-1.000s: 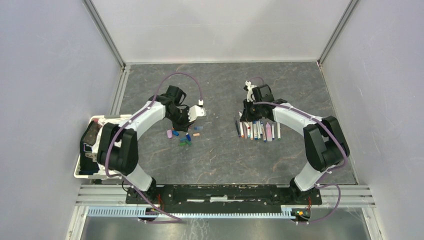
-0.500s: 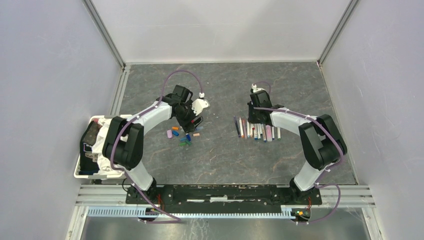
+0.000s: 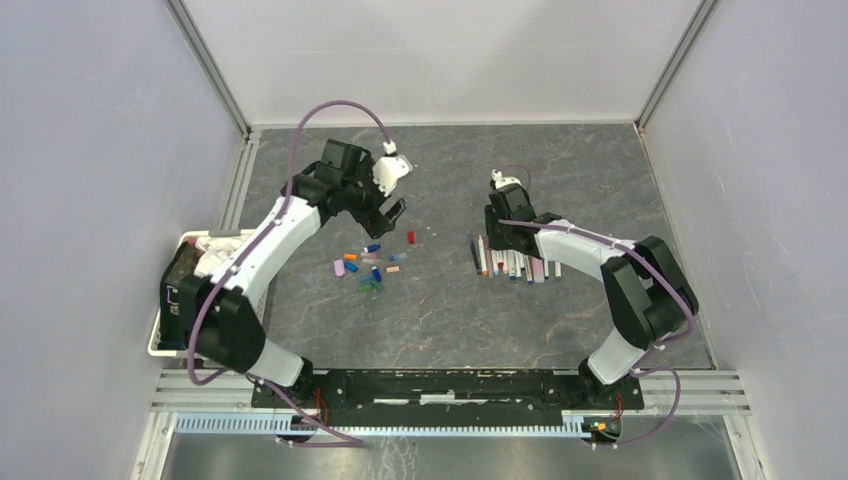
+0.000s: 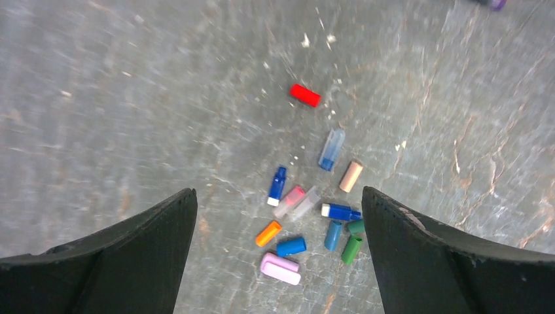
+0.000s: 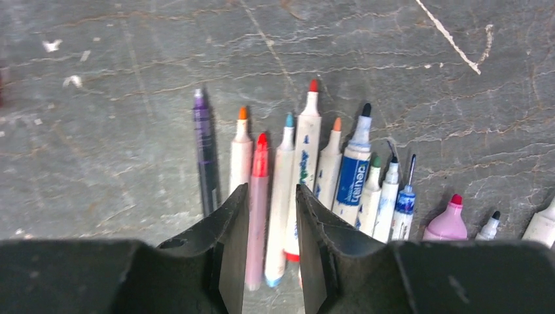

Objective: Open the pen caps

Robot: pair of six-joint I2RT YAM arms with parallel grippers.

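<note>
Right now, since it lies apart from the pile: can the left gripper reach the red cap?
Probably yes: the left gripper hangs open nearby, and the red cap lies alone, unobstructed.

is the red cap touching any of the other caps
Apart. Left wrist view shows the red cap alone, bare table between it and the nearest, a clear blue cap.

table (image 3: 440,320): matt grey stone (veined) | pen caps (image 4: 290,200): smooth plastic
</note>
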